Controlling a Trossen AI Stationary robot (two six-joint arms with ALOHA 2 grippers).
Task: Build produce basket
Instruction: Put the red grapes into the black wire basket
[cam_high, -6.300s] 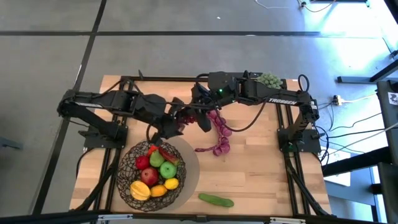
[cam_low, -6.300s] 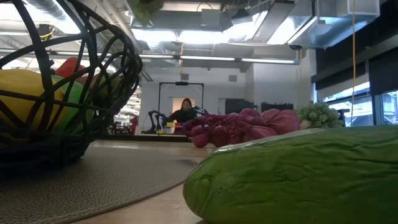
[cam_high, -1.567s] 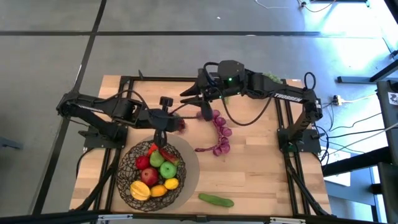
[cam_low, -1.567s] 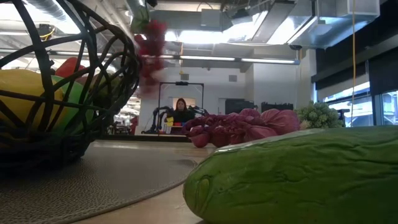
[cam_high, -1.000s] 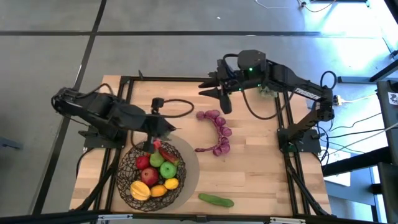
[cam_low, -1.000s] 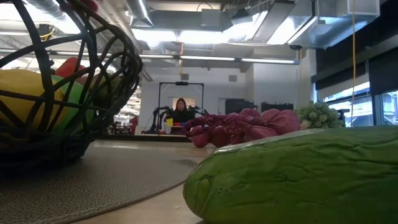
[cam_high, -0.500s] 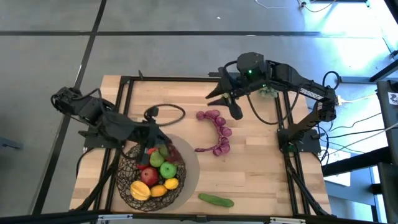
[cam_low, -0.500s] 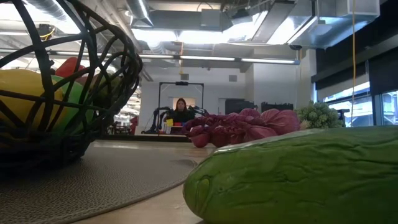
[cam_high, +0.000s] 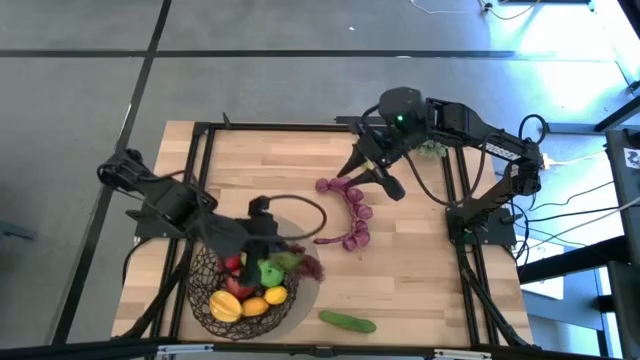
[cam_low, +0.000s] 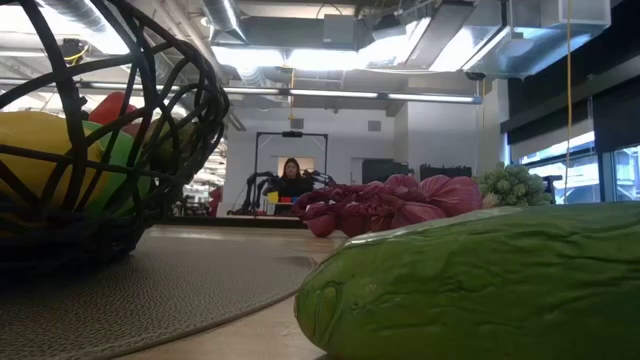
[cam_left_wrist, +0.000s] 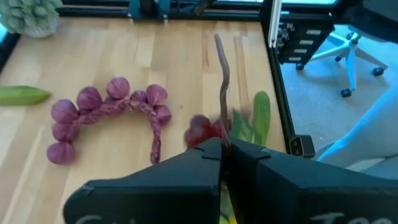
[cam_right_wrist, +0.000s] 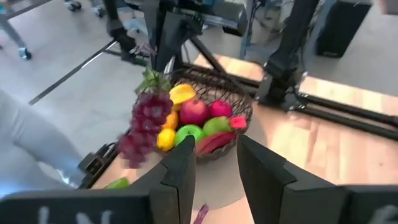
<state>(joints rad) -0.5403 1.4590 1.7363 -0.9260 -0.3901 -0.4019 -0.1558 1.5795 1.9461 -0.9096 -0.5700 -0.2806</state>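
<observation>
The wire basket (cam_high: 240, 285) stands on a grey round mat (cam_high: 308, 285) near the front left. It holds apples, yellow fruits and a red chili. My left gripper (cam_high: 268, 232) hangs over the basket's right part, shut on a dark-red grape bunch (cam_high: 300, 263) with green leaves, which also shows in the right wrist view (cam_right_wrist: 146, 121). A purple grape strand (cam_high: 350, 210) lies curved at mid-table. My right gripper (cam_high: 378, 180) hovers open above the strand's far end, nothing between its fingers (cam_right_wrist: 180, 171). My left gripper pinches the bunch's thin brown stem (cam_left_wrist: 222, 127) between its two shut fingers. The stem's free end (cam_left_wrist: 219, 56) sticks out past the fingertips. The fingers slant down from the table's left. The bunch hangs below them (cam_right_wrist: 149, 112), leaves uppermost, by the basket's right rim.
A green cucumber (cam_high: 347, 321) lies near the front edge, right of the mat. A pale green succulent plant (cam_high: 432, 148) sits at the far right under the right arm. Bare wood lies between the strand and the cucumber.
My left gripper has swung toward the table's near edge across the basket, still shut on the stem. The dark-red bunch has travelled with it to the basket's right rim. My right gripper has come toward the near edge and down, closer to the purple strand.
</observation>
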